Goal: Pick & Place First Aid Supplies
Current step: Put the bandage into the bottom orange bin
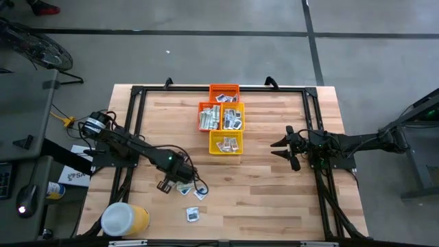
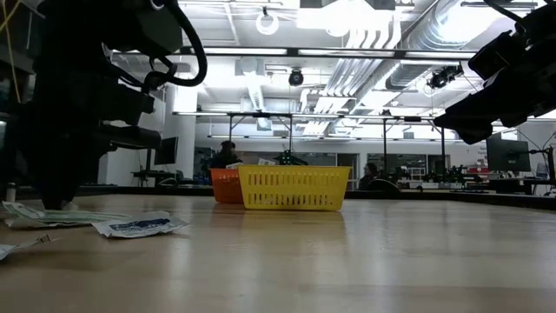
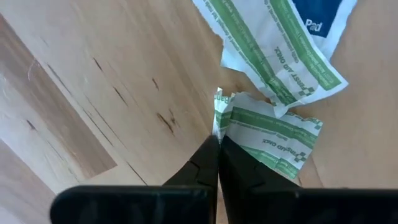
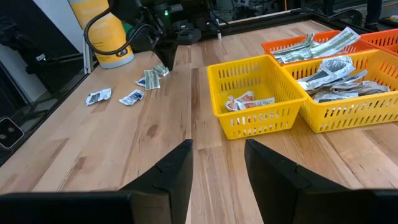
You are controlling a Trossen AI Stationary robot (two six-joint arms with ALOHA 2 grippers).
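Observation:
Several first aid supplies lie loose on the wooden table near its front left. A green-and-white packet [image 3: 273,140] sits at my left gripper [image 3: 217,142], which points down and is shut on its edge. A second green-and-white strip [image 3: 273,53] lies beside it, over a white packet with a blue mark [image 3: 320,15]. In the high view my left gripper [image 1: 180,180] stands over these packets [image 1: 185,186], with others [image 1: 193,215] nearer the front. My right gripper [image 1: 278,147] hovers open at the right, clear of everything. My left gripper pinches the near edge [image 3: 218,112] of the green-and-white packet between its two fingertips, coming from above and pointing down. That edge stands curled up at the fingertips. The rest of the packet lies flat on the table.
Four small baskets stand at the table's far middle: two orange [image 1: 224,91] [image 1: 209,115] and two yellow [image 1: 233,116] [image 1: 226,143], holding packets. A yellow tub with a white lid [image 1: 125,219] stands at the front left corner. A black frame [image 1: 137,92] borders the table.

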